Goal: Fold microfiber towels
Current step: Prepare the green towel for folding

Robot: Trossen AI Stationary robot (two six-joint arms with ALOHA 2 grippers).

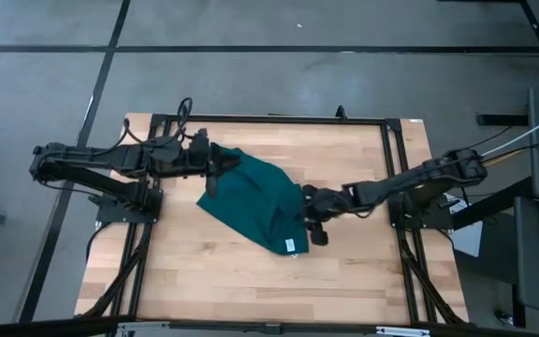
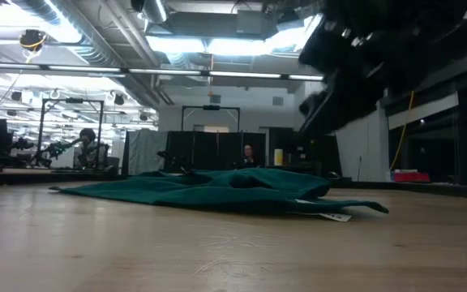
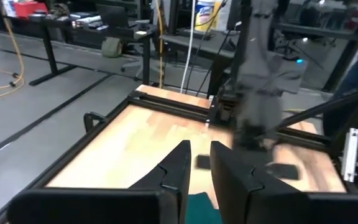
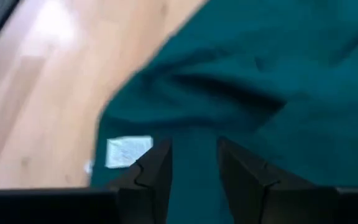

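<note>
The dark teal-green towel [image 1: 251,198] lies rumpled on the wooden table [image 1: 204,271], with its white tag [image 1: 291,245] at the near right corner. The tag also shows in the right wrist view [image 4: 129,151] and the low view [image 2: 335,216]. My left gripper [image 1: 217,169] is over the towel's far left corner, pointing level toward the table's right. Its fingers stand a narrow gap apart [image 3: 200,155], and teal cloth [image 3: 199,210] shows below them. My right gripper [image 1: 313,223] hovers open [image 4: 194,162] above the towel's right side, close to the tag.
A black metal frame [image 1: 269,120] runs around the table's edges. Both arm bases stand at the table's left [image 1: 124,201] and right [image 1: 419,206] sides. Bare wood lies near the front edge. A room with desks and a person far back shows beyond the table [image 2: 246,154].
</note>
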